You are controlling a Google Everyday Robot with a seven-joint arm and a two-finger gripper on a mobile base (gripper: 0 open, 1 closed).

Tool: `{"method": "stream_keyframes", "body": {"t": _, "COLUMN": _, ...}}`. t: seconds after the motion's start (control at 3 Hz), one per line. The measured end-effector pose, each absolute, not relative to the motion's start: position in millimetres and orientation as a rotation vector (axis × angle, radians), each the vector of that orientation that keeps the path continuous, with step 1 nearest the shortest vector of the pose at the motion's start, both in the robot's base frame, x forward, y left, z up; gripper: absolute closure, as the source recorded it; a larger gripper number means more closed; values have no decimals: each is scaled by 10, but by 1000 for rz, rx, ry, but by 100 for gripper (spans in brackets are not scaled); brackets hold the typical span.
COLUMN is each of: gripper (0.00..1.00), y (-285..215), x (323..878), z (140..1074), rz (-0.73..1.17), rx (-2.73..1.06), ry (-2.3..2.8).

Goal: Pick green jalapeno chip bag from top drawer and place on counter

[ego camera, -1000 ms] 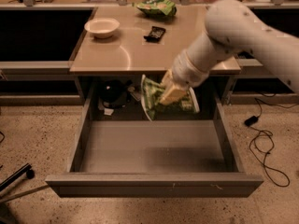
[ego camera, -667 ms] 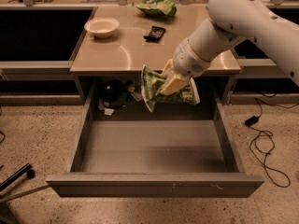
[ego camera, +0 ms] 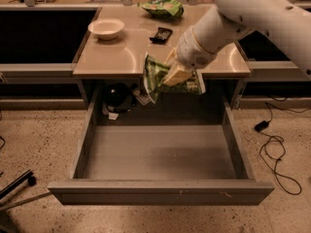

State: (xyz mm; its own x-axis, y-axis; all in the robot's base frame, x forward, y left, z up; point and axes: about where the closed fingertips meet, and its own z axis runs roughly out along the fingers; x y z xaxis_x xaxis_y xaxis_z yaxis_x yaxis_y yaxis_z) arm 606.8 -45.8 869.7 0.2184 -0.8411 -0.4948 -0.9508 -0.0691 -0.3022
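Observation:
My gripper [ego camera: 176,74] is shut on the green jalapeno chip bag [ego camera: 158,76], a crumpled green foil bag with a white end strip. It holds the bag in the air at the front edge of the counter [ego camera: 121,57], above the back of the open top drawer [ego camera: 160,154]. The drawer floor is bare except at the back left. The white arm reaches in from the upper right.
On the counter stand a white bowl [ego camera: 106,28], a small black packet [ego camera: 161,34] and a puffier green bag [ego camera: 163,7] at the back. A dark object [ego camera: 116,95] sits in the drawer at its back left. A black cable [ego camera: 274,147] lies on the floor at right.
The gripper has lifted the chip bag higher, from inside the drawer's back up to the level of the counter's front edge.

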Motion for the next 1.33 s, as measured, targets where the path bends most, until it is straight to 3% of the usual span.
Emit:
{"method": "stream_keyframes", "body": {"t": 0.67, "gripper": 100, "y": -243, "x": 6884, "z": 9707, "rz": -179, "rx": -1799, "ry": 1528}}
{"method": "stream_keyframes", "body": {"t": 1.33, "gripper": 100, "y": -276, "x": 7783, "z": 9868, "rz": -412, "rx": -1669, "ry": 1630}}
